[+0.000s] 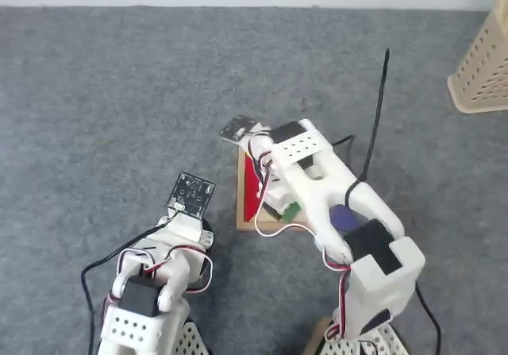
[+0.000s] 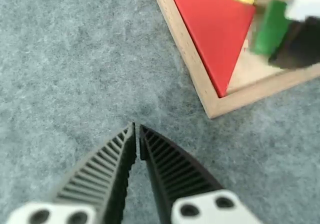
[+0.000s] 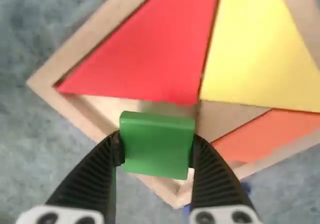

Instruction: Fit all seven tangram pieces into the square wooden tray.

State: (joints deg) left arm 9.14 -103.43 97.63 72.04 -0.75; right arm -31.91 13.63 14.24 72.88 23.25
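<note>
The square wooden tray (image 3: pixel 75 53) lies on grey carpet with a red triangle (image 3: pixel 150 53), a yellow triangle (image 3: pixel 255 53) and an orange piece (image 3: pixel 265 134) lying flat in it. My right gripper (image 3: pixel 156 151) is shut on a green piece (image 3: pixel 156 144), held on edge over the bare wood near a tray corner. From above, the right arm covers most of the tray (image 1: pixel 241 212); the red triangle (image 1: pixel 252 192) and the green piece (image 1: pixel 290 210) peek out. My left gripper (image 2: pixel 136 130) is shut and holds nothing, over the carpet just off the tray's corner (image 2: pixel 215 108).
A beige slatted basket (image 1: pixel 484 61) stands at the far right. A black cable (image 1: pixel 381 109) runs up from the right arm. A blue-purple shape (image 1: pixel 345 216) shows beside that arm. Grey carpet (image 1: pixel 119 93) stretches wide to the left and behind.
</note>
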